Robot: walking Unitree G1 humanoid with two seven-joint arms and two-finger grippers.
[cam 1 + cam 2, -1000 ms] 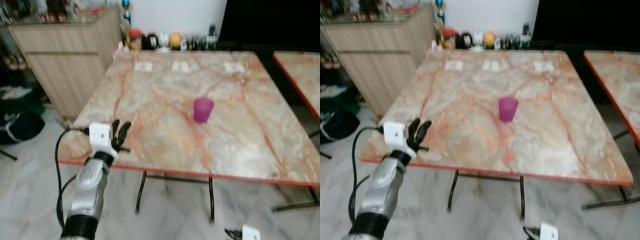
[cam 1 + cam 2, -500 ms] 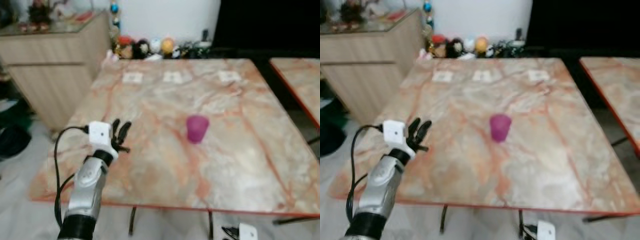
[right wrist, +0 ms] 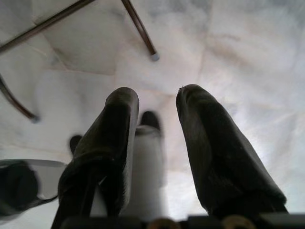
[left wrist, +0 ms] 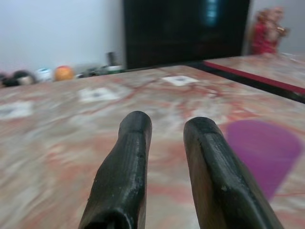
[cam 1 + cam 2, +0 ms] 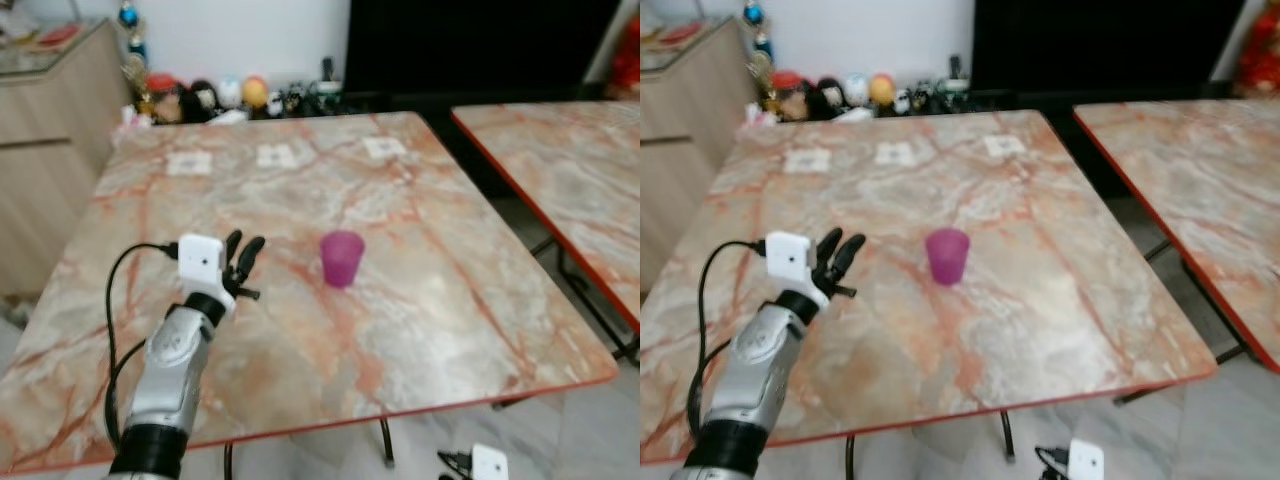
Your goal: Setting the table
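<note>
Our left gripper [image 5: 243, 258] is hovering over the marble table [image 5: 420, 300], its two black fingers [image 4: 125, 167] parted by a narrow gap and holding nothing. From the head camera we are seeing it raised at about 9 o'clock from the table's middle, with a white wrist block and a black cable looping down the silver arm. We are finding the purple cup [image 5: 341, 258] standing upright near the middle of the table, at roughly 3 o'clock from the left gripper and apart from it; in the left wrist view it is showing as a blurred purple shape [image 4: 264, 152] beyond one finger.

Three small white cards [image 5: 278, 155] are lying in a row toward 12 o'clock on the table, and a cluster of figurines and bottles [image 5: 230, 95] is sitting past the far edge against the wall. A second marble table [image 5: 570, 170] is standing at 2 o'clock.

Our right gripper [image 3: 155, 143] is hanging low over the pale floor [image 3: 248, 57], its fingers slightly apart and empty.
</note>
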